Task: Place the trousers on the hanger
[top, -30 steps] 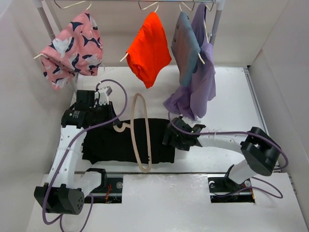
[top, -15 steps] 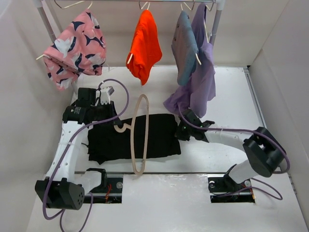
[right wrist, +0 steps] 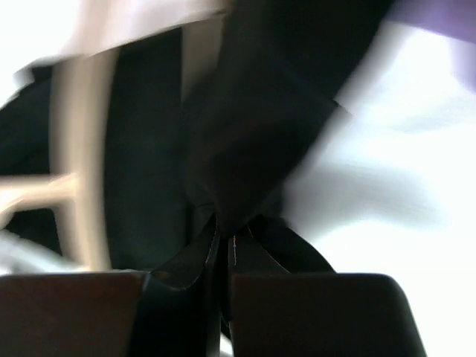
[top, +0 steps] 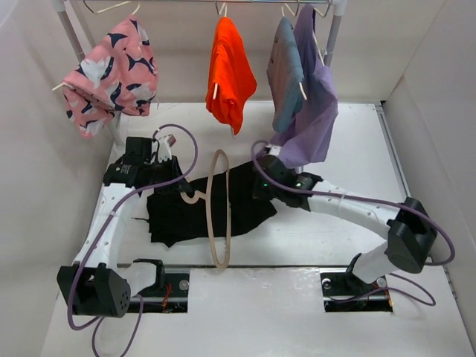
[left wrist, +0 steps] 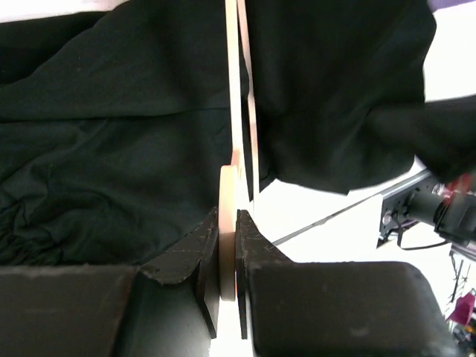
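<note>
Firmly closed, the left gripper point(left wrist: 227, 222) clamps the hanger point(left wrist: 232, 104); the right gripper point(right wrist: 223, 234), also closed, pinches the trousers point(top: 178, 216), which spread between them under the hanger.

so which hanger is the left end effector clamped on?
The pale beige hanger held over the black trousers, off the rail; the others hang at the back bearing coloured garments.
</note>
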